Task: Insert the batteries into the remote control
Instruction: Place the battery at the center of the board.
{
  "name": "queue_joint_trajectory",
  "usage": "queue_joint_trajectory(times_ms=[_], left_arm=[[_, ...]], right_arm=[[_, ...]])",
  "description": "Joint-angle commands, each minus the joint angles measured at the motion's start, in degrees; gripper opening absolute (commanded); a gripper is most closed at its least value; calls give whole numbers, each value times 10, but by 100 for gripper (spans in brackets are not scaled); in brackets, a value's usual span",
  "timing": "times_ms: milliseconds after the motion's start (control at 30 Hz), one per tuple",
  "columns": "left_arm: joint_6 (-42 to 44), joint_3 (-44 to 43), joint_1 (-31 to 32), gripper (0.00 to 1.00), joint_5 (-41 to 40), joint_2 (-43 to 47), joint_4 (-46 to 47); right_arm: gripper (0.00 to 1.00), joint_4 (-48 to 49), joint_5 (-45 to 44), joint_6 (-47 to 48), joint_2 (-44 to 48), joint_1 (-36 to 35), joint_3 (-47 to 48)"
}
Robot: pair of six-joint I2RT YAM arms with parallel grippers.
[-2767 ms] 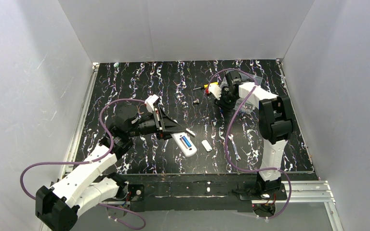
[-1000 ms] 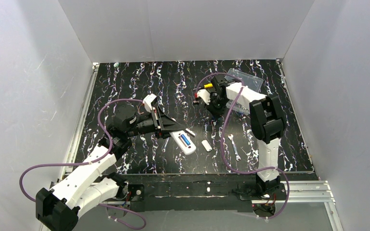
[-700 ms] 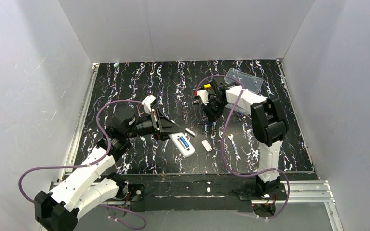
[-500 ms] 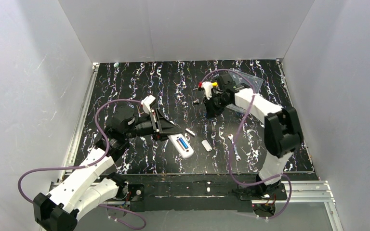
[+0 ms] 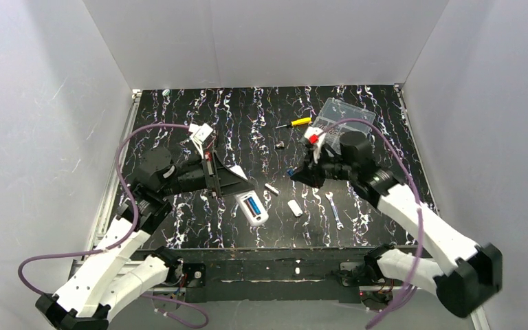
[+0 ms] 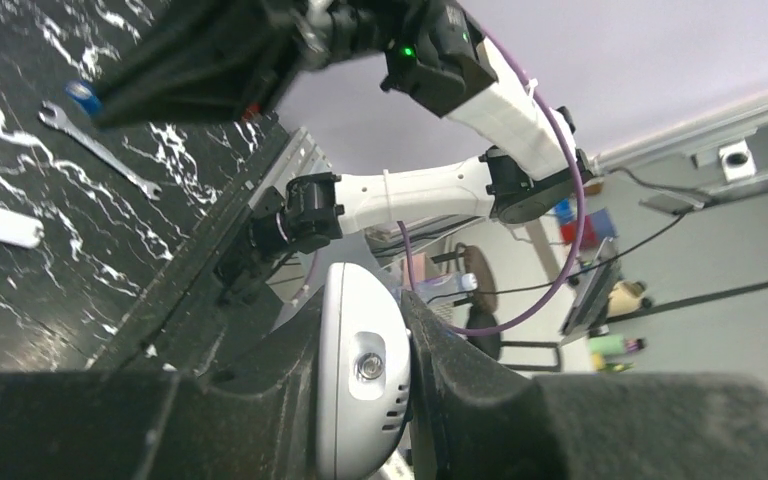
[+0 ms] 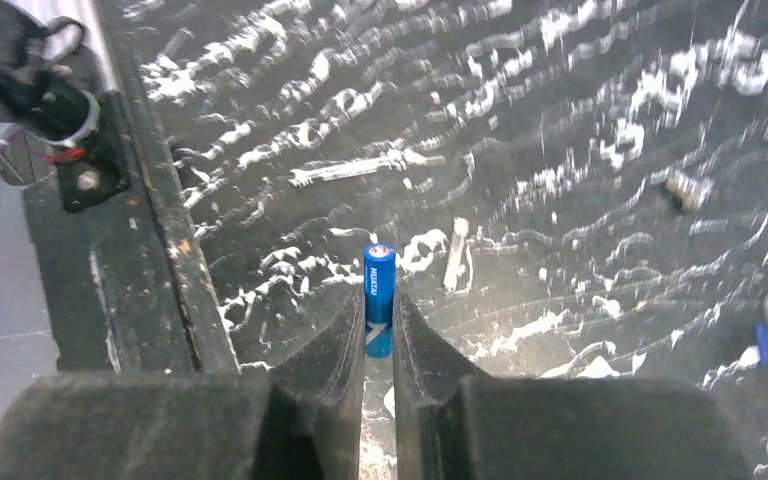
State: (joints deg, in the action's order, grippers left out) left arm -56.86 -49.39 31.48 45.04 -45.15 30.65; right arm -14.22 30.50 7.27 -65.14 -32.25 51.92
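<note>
Bringing batt. (image 7: 379, 280) closer to remote (image 5: 257, 216)

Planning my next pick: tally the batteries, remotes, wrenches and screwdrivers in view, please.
Remote control: 1, in the left pincer
Batteries: 2, the held battery in the right pincer, the seated battery in the remote's bay
Wrenches: 2
Screwdriver: 1
Total: 6
</note>
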Motion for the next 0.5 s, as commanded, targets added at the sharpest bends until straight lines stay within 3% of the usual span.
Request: queue_joint_trajectory(times_ms=[0,167,467], left_arm=[[99,-45,-2,0,36,18,6],[125,-46,-2,0,24,25,11],[126,-49,-1,0,6,26,-15]], right_arm=[[1,120,46,-23,126,-19,-49],[1,196,103,-11,229,-26,-94],[1,145,245,143,317,-36,-74]])
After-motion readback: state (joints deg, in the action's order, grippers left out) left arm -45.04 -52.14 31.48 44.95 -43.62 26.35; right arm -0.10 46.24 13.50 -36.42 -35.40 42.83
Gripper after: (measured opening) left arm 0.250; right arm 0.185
